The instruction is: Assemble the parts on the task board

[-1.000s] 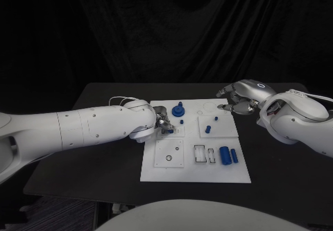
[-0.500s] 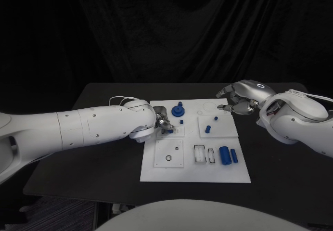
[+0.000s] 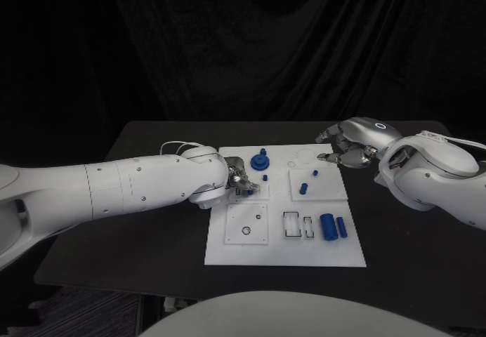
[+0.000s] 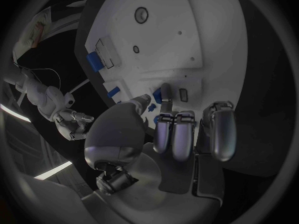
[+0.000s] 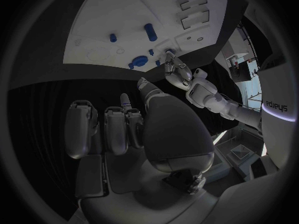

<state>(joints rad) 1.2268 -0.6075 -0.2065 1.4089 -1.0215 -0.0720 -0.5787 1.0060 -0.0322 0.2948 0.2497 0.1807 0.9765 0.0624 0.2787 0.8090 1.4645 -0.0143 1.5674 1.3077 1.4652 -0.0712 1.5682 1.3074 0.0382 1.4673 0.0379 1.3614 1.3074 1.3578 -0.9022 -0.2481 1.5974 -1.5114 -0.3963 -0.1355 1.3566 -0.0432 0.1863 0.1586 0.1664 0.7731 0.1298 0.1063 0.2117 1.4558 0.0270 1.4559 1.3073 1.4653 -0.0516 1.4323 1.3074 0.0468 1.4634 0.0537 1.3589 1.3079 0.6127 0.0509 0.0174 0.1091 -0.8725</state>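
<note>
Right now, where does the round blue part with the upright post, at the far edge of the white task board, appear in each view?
Head view: round blue part stands near the white task board's far edge, beside the left hand.
Left wrist view: I cannot pick it out.
Right wrist view: round blue part near the left hand.
Shared landmark: the left hand.

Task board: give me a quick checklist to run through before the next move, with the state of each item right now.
1. Task board lying flat on the table: ok.
2. Left hand over the board: ok.
3. Left hand holding a part: cannot tell.
4. Right hand off the board's far right corner, holding nothing: ok.
5. Two blue cylinders lying loose, not yet assembled: not ok.
6. Blue gear standing on the board: ok.
</note>
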